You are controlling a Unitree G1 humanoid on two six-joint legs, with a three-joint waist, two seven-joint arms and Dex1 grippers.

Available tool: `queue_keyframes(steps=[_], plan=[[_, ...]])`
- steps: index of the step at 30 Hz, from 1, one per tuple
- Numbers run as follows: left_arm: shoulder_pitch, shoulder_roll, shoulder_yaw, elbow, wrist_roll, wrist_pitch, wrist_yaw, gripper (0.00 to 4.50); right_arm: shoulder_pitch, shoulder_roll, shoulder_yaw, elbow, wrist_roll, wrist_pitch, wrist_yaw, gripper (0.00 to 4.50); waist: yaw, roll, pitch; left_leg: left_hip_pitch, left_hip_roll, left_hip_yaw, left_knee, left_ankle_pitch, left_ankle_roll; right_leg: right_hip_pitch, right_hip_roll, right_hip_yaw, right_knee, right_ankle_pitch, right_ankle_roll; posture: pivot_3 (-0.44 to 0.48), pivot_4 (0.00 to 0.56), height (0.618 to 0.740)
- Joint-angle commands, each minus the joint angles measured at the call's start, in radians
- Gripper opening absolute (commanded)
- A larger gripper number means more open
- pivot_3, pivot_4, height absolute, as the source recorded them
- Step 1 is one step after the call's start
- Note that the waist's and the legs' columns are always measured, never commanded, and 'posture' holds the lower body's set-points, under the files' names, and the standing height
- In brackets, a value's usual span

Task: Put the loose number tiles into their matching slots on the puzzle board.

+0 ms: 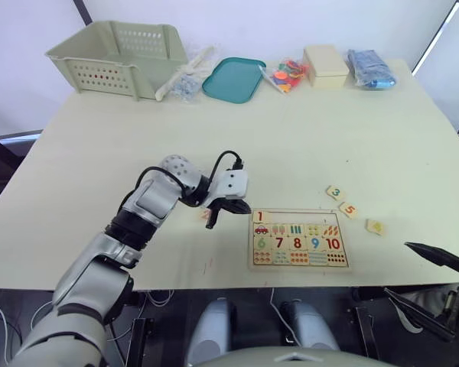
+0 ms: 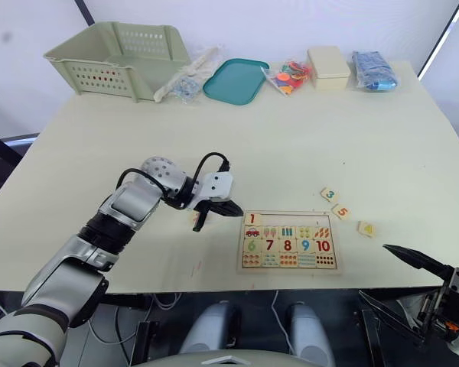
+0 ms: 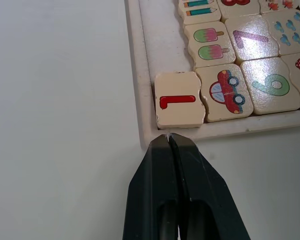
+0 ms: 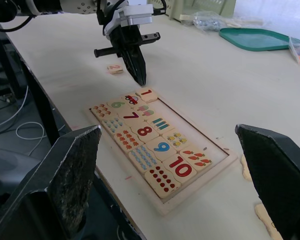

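Note:
The puzzle board (image 1: 299, 267) lies near the table's front edge. Its lower rows are filled with picture tiles and tiles 6 to 10. The tile 1 (image 3: 179, 100) sits in the leftmost slot of the top row, and the slots (image 1: 302, 218) to its right are bare. My left gripper (image 3: 168, 138) is shut on nothing, its tip just outside the board's frame beside the 1. The tile 2 (image 4: 114, 69) lies on the table left of the board. Tiles 3 (image 1: 334, 192), 5 (image 1: 349, 209) and 4 (image 1: 375, 227) lie right of the board. My right gripper (image 1: 398, 269) hangs open off the front right edge.
Along the back edge stand a pale green basket (image 1: 118, 53), a clear bag (image 1: 185, 76), a teal tray (image 1: 233, 79), a bag of coloured pieces (image 1: 285, 74), a cream box (image 1: 326, 63) and a blue packet (image 1: 369, 67).

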Motion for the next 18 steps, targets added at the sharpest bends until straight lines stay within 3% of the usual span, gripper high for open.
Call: queue_keyframes(steps=[1,18], plan=[[0.004,-0.002,0.021,-0.04,-0.004,0.001,-0.009,0.06,0.008,0.003,-0.013,-0.009,0.013,-0.015,-0.004,4.5,0.0,0.0,0.0,0.0,0.0,0.0,0.0,0.0,0.0,0.0,0.0,0.0,0.0,0.0,0.0,0.0,0.15,0.74],[0.011,-0.011,0.014,-0.06,0.001,0.008,-0.025,0.06,0.022,0.007,-0.01,-0.021,0.012,-0.02,-0.011,4.5,0.0,0.0,0.0,0.0,0.0,0.0,0.0,0.0,0.0,0.0,0.0,0.0,0.0,0.0,0.0,0.0,0.15,0.74]])
